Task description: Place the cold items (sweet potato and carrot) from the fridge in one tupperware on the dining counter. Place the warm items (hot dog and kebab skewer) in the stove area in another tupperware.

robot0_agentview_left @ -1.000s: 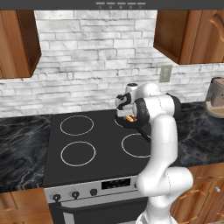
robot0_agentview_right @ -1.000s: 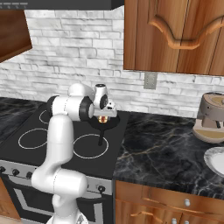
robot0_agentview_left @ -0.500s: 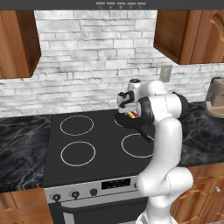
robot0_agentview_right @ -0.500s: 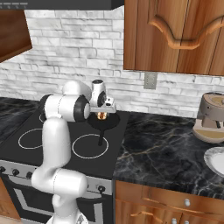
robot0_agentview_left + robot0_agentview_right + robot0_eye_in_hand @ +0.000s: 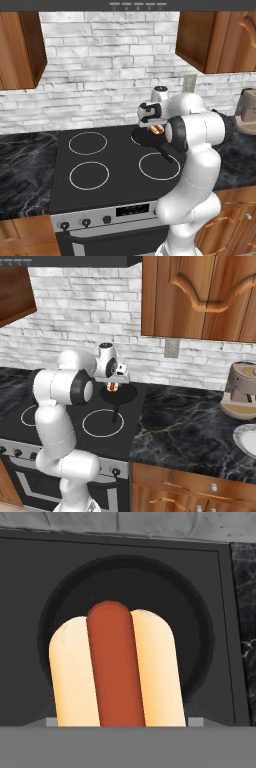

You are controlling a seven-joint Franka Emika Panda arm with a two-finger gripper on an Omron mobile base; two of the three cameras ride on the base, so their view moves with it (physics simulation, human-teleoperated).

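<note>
One warm item is in hand: the hot dog (image 5: 114, 667) sits close under the camera in the hand view, hanging over the dark frying pan (image 5: 127, 629) on the far right burner of the stove (image 5: 95, 165). The gripper (image 5: 155, 127) is grasping it across the bun, its jaws wide because the bun is wide; in the right base view the hot dog shows just under the gripper (image 5: 113, 384), apart from the pan below.

The step, as I judge it, is carrying the hot dog away from the pan to a tupperware, which I cannot find in these frames. To do it well, keep the squeeze steady and no tighter; a soft bun may deform or let the sausage slide out lengthwise if the hand tilts. Rise straight until the load is well above the pan rim and its handle (image 5: 165, 151), which points toward the near edge of the stove, then swing slowly. The coffee machine (image 5: 242, 391) stands on the counter to the right, so a turn that way needs room.
</note>
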